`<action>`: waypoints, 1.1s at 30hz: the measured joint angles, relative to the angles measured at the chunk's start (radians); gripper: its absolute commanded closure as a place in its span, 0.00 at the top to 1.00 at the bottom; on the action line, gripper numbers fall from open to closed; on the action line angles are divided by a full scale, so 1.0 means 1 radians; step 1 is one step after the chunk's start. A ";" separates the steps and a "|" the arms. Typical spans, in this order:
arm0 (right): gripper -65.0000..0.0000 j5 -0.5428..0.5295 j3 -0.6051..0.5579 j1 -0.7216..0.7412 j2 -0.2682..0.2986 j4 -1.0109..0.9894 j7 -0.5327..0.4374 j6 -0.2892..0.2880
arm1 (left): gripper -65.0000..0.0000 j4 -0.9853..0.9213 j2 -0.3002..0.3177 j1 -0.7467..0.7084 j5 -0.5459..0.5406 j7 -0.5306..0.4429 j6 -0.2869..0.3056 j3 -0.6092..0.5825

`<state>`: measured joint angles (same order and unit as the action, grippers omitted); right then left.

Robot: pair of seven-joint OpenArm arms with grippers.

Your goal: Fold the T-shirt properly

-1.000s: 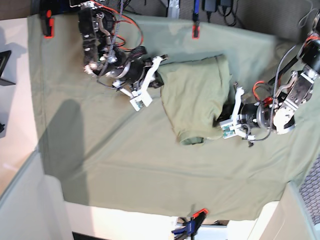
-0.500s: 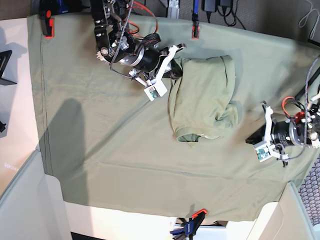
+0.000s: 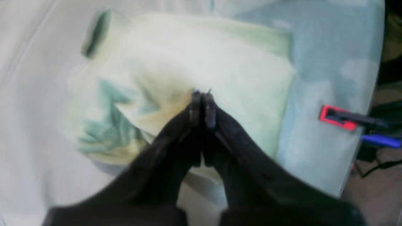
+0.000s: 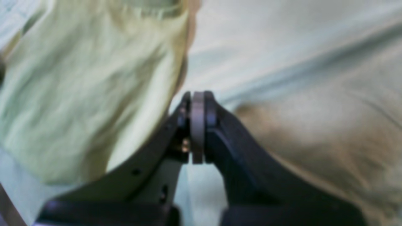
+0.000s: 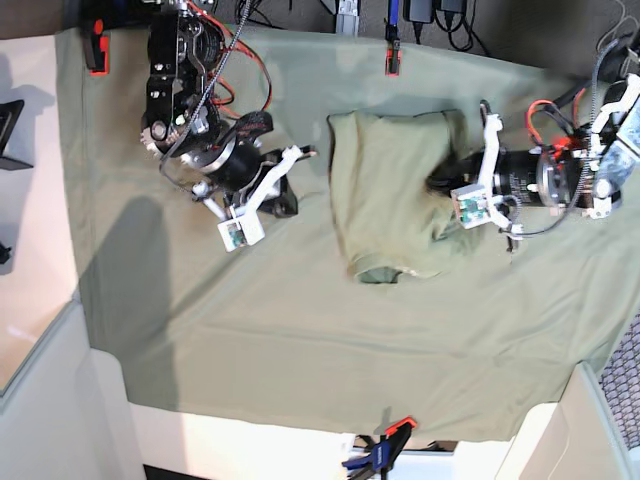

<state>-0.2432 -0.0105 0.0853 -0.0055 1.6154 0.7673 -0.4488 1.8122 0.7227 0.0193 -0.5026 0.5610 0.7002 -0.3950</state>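
Observation:
The pale sage-green T-shirt (image 5: 390, 190) lies folded into a rough rectangle on the tablecloth, neckline (image 5: 378, 272) toward the front, with a crumpled bunch (image 5: 455, 225) at its right edge. My left gripper (image 5: 438, 183) is at that right edge. In the left wrist view it (image 3: 201, 94) is shut over the shirt (image 3: 188, 50), with no cloth visible between the pads. My right gripper (image 5: 288, 205) is shut on nothing, a little left of the shirt. In the right wrist view its tips (image 4: 196, 95) are over tablecloth, just beside the shirt's edge (image 4: 78, 94).
The green tablecloth (image 5: 250, 320) covers the table, held by orange clamps at the back left (image 5: 96, 48), back middle (image 5: 391, 62) and front (image 5: 385, 450). One clamp (image 3: 337, 116) shows in the left wrist view. Cables hang behind the back edge. A black object (image 5: 8, 130) sits at far left.
The left gripper has swung from the lower right back to the shirt's right edge. The right gripper has drawn away from the shirt's top left corner, down and to the left.

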 measured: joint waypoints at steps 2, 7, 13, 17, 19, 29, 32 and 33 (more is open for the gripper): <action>0.00 0.000 -0.008 0.015 0.000 -0.050 -0.017 0.000 | 0.00 -0.017 -0.031 -0.037 0.022 -0.019 -0.001 -0.001; 0.00 -0.006 -0.065 0.026 0.003 -0.124 -0.027 0.000 | 0.00 -0.088 -0.037 -0.053 0.087 -0.056 -0.001 -0.003; 0.00 -0.013 -0.183 -0.006 -0.023 -0.123 -0.033 0.000 | 0.00 -0.120 0.034 -0.098 0.090 -0.064 -0.003 -0.002; 0.00 -0.010 -0.241 -0.050 -0.061 -0.124 -0.033 0.001 | 0.00 -0.121 0.084 -0.130 0.090 -0.067 -0.003 -0.002; 0.00 -0.006 -0.260 -0.061 -0.080 -0.123 -0.034 0.001 | 0.00 -0.121 0.100 -0.127 0.094 -0.067 -0.003 -0.002; 0.00 0.095 -0.239 -0.093 -0.102 -0.087 -0.026 0.001 | 0.00 -0.098 0.190 -0.130 0.060 -0.063 0.000 0.051; 0.00 0.100 -0.190 -0.094 -0.080 -0.026 0.000 0.000 | 0.00 -0.048 0.197 -0.127 0.005 -0.012 -0.003 0.107; 0.00 0.097 -0.173 -0.094 -0.064 0.000 0.005 0.000 | 0.00 -0.034 0.197 -0.127 -0.017 0.008 -0.003 0.121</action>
<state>-0.1459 -0.1833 -0.0086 -0.0700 1.6154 0.7719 -0.4488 1.7786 0.9195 -0.1078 -0.5194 0.5686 0.6975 -0.2745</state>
